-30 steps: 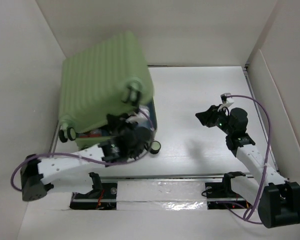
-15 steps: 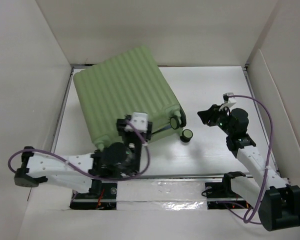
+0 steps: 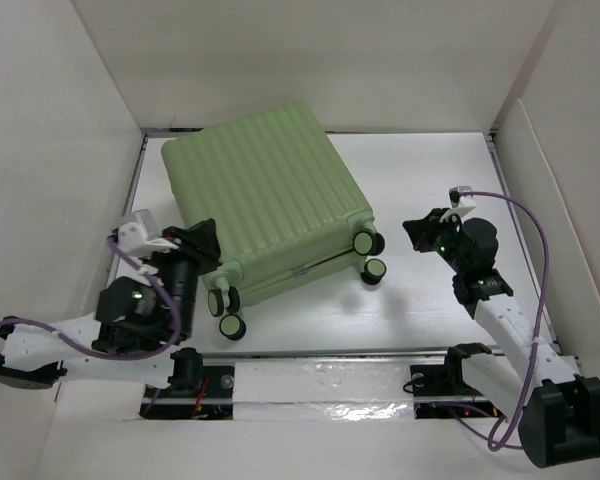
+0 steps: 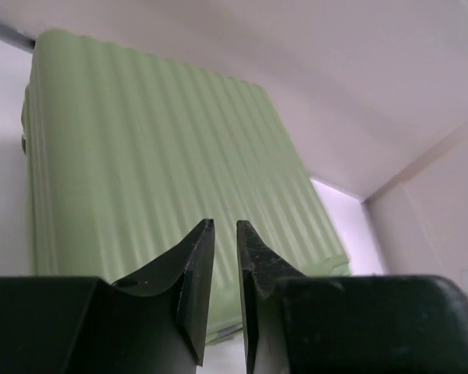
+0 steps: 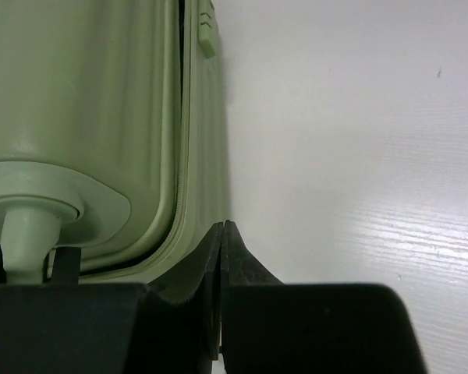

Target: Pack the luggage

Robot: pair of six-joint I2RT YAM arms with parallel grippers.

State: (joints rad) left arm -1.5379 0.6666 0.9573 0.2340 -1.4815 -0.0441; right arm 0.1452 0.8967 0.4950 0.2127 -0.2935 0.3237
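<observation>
**Position of item.** The luggage (image 3: 265, 205) lies flat on the surface (image 3: 420, 170), towards its left and rear. The ribbed shell faces up and the two halves are brought together. Its wheels (image 3: 376, 268) point towards the arms' side. The seam (image 3: 300, 268) reads as closed from above, though the right wrist view shows a dark line along it at one corner. Whether it is fastened cannot be told.

**Fingers.**
- The left gripper (image 3: 202, 240) sits just beside the case's near-left corner. Its fingers stand a narrow slit apart and hold nothing.
- The right gripper (image 3: 417, 232) hangs near the right-hand wheels, clear of them. Its fingers are pressed together and empty.

**Assessment.** Packing appears largely complete. What remains is probably securing the case or setting it in place.

**Hazards.**
- If the halves are unfastened, any lift or tilt by one shell could let the case gape open.
- A sideways nudge from the left fingers could skate the case across the smooth surface into the side wall.
- The right fingers, low beside a wheel stem, could catch on it and swing the case round.
- The purple cable (image 3: 165, 300) on the left arm lies close to the near wheels and could snag.
</observation>
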